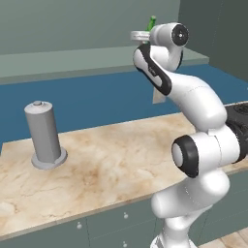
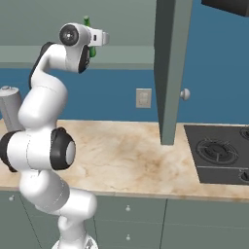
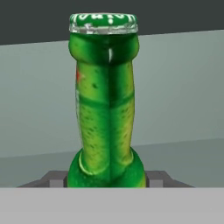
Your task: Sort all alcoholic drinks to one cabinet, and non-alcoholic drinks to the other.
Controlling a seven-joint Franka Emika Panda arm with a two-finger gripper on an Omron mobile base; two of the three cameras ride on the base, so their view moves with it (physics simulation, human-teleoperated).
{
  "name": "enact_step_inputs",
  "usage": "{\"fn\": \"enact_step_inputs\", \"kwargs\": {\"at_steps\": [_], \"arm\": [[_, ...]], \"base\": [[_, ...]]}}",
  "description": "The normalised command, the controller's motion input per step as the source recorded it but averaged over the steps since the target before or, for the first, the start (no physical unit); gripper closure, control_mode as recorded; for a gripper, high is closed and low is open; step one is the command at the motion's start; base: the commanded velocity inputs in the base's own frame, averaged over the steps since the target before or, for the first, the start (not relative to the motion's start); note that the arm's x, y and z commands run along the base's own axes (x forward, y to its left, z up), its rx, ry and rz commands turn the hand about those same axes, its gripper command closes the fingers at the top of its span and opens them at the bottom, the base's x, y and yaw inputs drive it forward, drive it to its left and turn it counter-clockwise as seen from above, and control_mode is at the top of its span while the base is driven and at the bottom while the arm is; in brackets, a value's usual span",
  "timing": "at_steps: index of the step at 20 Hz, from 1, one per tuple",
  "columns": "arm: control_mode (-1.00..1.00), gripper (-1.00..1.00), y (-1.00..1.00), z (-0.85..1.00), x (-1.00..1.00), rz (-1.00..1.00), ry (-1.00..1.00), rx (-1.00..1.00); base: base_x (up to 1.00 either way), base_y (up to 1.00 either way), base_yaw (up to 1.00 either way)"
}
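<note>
Claw [image 3: 107, 186]: seen clamped on the green bottle, one dark finger tip [image 3: 54, 178] showing at each side of the bottle's lower neck in the hand view.
Green bottle [image 3: 106, 105]: held upright in the hand view, neck and crimped green-and-white cap [image 3: 103, 22] seen close up; only a small green tip was made out above the wrist in the left base view [image 1: 151, 22] but parts of the bottle both above and below the hand in the right base view [image 2: 88, 36].
Bottle's place: carried high above the surface, level with the pale grey-green ledge [image 1: 72, 60] along the back wall; whether it touched that ledge could not be told.
Arm [image 1: 198, 104]: raised and bent, hand pointed away toward the back wall.
Surface [image 1: 111, 164]: a marbled beige top was noted, with a tall grey cylinder [image 1: 43, 133] standing upright on a round base near its left end.
Cabinet door [image 2: 170, 68]: a grey-green door was seen swung open, edge-on in the right base view, a round pale knob [image 2: 185, 94] on its side.
Cooktop [image 2: 219, 151]: a dark hob was recorded set into the surface at the right.
Wall: blue, with a pale outlet plate [image 2: 143, 97] fixed beside the open door.
</note>
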Motion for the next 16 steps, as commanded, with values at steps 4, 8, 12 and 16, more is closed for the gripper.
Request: {"fn": "enact_step_inputs", "kwargs": {"at_steps": [4,8,12,16], "arm": [[-1.0,1.0,0.03,-0.1,0.21,0.0,0.0,0.0],[-1.0,1.0,0.03,-0.11,0.2,0.0,0.0,0.0],[-1.0,1.0,0.02,-0.1,0.15,0.0,0.01,0.0],[-1.0,-1.0,0.01,-0.05,0.08,0.0,0.05,0.0]], "base": [[0.0,0.0,0.0],[0.0,0.0,0.0],[0.0,0.0,0.0],[0.0,0.0,0.0]]}}
